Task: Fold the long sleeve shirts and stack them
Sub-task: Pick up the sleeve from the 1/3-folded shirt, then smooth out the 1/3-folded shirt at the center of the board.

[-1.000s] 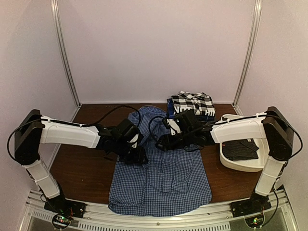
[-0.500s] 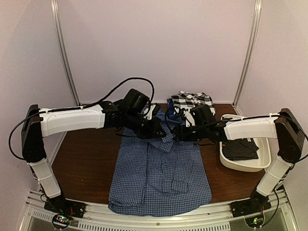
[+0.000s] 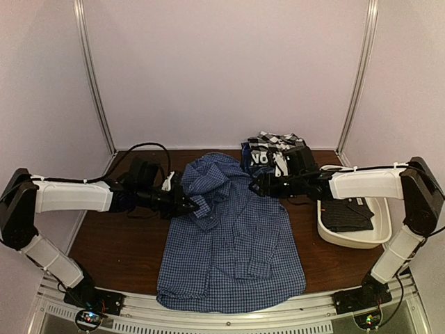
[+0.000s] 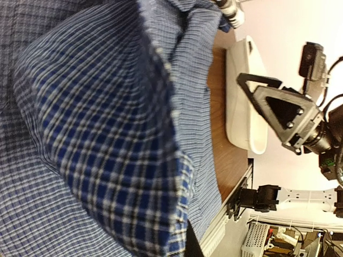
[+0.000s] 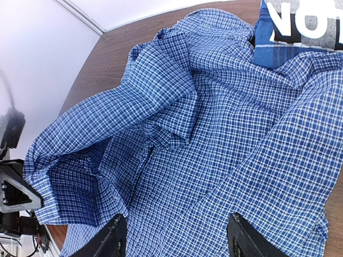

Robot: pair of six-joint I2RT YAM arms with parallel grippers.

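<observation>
On the surface (image 3: pixel 125 243), left claw (image 3: pixel 189 206) pinches the blue checked shirt (image 3: pixel 236 250), right claw (image 3: pixel 256 186) open; sleeve fold inward next

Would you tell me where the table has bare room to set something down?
Bare table lies left of the blue-check shirt, plus a narrow strip between it and the white tub. The back right is crowded with stacked shirts.
</observation>
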